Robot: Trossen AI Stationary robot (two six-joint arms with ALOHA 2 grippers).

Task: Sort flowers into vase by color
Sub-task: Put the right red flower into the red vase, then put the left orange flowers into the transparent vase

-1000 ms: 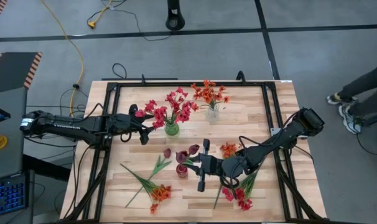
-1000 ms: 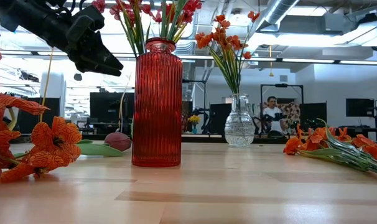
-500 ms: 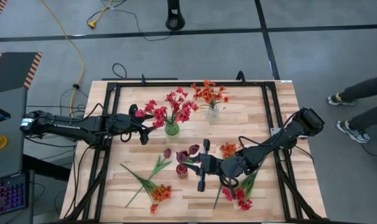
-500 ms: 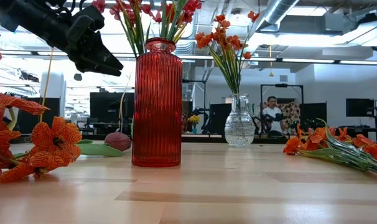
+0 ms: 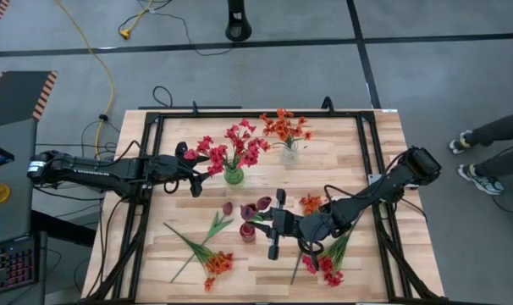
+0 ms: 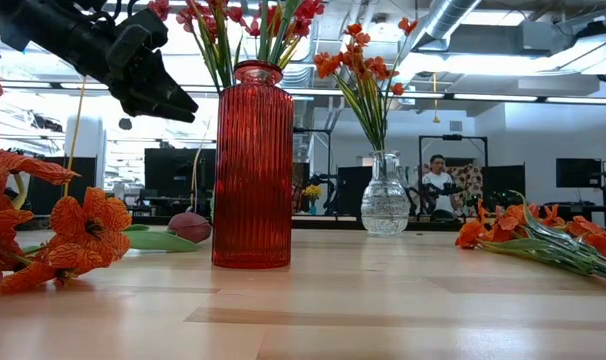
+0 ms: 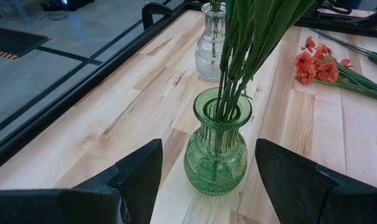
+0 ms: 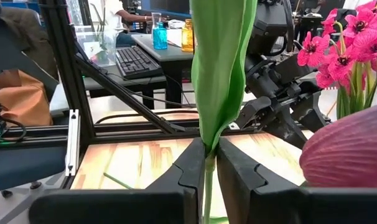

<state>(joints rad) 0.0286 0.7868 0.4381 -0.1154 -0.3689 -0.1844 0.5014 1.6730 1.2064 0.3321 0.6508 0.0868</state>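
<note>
My right gripper (image 5: 262, 224) is shut on the green stalk of a maroon tulip stem (image 8: 223, 74) beside the red vase (image 5: 248, 233). Its maroon buds (image 5: 255, 207) show over that vase, and one bud (image 8: 350, 152) fills the corner of the right wrist view. My left gripper (image 7: 207, 186) is open and hovers just left of the green vase (image 7: 218, 146), which holds pinkish-red flowers (image 5: 235, 146). The clear vase (image 5: 288, 152) holds orange flowers (image 5: 282, 125). Loose orange stems (image 5: 212, 261) and mixed red and orange stems (image 5: 324, 263) lie flat on the table. My right gripper pinches the tulip's thin stalk (image 8: 207, 168) between its two fingers, just below the base of a long leaf. The fingers come level from the table's right side and lie across the stalk. The stalk stands upright; its lower end is hidden.
A single maroon bud (image 5: 227, 207) lies on the table left of the red vase. A black frame (image 5: 146, 169) runs around the wooden table top. A person's legs (image 5: 493, 135) stand beyond the right edge. Bare wood shows at the far left and near middle.
</note>
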